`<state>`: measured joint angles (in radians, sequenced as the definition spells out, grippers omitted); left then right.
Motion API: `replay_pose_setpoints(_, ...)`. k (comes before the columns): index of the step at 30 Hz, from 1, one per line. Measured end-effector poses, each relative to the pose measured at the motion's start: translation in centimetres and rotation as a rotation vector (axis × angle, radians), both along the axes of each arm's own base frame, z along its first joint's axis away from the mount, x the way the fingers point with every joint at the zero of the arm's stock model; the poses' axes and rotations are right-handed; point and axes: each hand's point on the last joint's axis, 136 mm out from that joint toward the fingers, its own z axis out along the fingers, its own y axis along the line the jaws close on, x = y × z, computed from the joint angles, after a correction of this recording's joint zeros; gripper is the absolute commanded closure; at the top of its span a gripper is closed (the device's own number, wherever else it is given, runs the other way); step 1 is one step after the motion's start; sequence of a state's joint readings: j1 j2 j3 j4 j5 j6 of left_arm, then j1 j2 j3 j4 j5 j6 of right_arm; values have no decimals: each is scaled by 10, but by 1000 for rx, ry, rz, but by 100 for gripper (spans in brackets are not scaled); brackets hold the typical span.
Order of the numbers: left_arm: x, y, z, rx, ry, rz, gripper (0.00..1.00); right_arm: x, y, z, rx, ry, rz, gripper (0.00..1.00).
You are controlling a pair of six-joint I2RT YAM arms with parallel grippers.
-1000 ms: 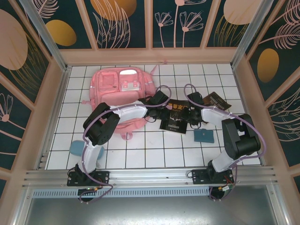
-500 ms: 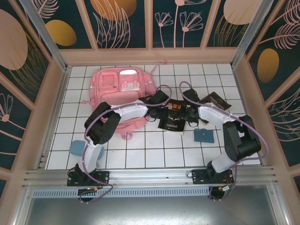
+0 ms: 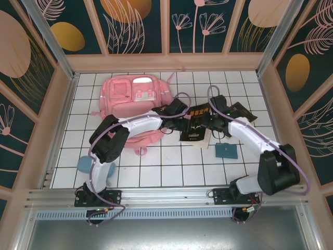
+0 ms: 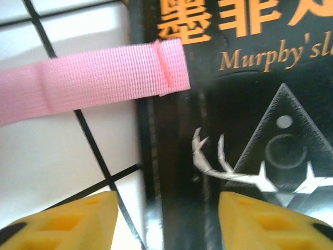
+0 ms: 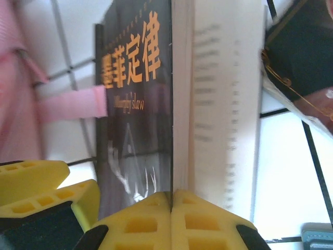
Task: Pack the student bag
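Tiles of white with dark seams cover the tabletop (image 3: 171,166). The student bag (image 3: 132,99) lies flat on its far-left part, pockets up. A black book (image 3: 193,136) with orange characters and the words "Murphy's law" on its cover rests just to the right of the bag's near corner, and both arms reach in over it.

The left gripper (image 3: 181,124) sits on the side of the book nearest the bag. In the left wrist view this gripper (image 4: 166,219) has its yellow fingers (image 4: 67,221) well apart. One is above the white tile and the other above the cover, with the book's edge between them. I cannot tell whether they touch it. A pink strap (image 4: 93,80) from the bag lies across the tile, its stitched end overlapping that edge of the cover.

The right gripper (image 3: 204,121) is on the book's side away from the bag. In the right wrist view this gripper (image 5: 171,211) has its fingers pressed together on the edge of the front cover. The pale page block is just beyond the cover, away from the bag.

Farther right of the bag lies a second dark book (image 3: 242,111). A small blue case (image 3: 227,151) lies nearer the arm bases.
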<state>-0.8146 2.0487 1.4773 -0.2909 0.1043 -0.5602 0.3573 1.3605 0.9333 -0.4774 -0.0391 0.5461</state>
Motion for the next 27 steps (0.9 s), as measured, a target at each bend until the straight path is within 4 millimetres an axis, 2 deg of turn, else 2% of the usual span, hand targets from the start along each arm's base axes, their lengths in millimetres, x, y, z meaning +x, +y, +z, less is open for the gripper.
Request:
replay_pose_setpoints(4,14,22,56,-88,-79,43,31,7,-9,42,102,-107,11,100)
replay_pose_setpoints(6,23,40,87,-157,-123,80,22,12,-7,63,156,-158,35,100)
replay_pose_setpoints(8,29,60,114,-229,-165,115,14,15,4,81,216,-199,87,100)
replay_pose_setpoints(11,32,86,136,-298,-212,150,6,15,23,100,308,-236,175,100)
replay_pose_setpoints(14,25,95,139,-347,-208,141,4,11,41,116,401,-263,263,100)
replay_pose_setpoints(20,20,106,120,-474,-95,148,2,0,77,146,581,-305,444,100)
replay_pose_setpoints(23,18,108,119,-568,-48,144,2,-3,94,151,642,-294,519,100)
replay_pose_setpoints(27,9,104,125,-705,-9,109,2,-7,111,148,686,-262,585,100)
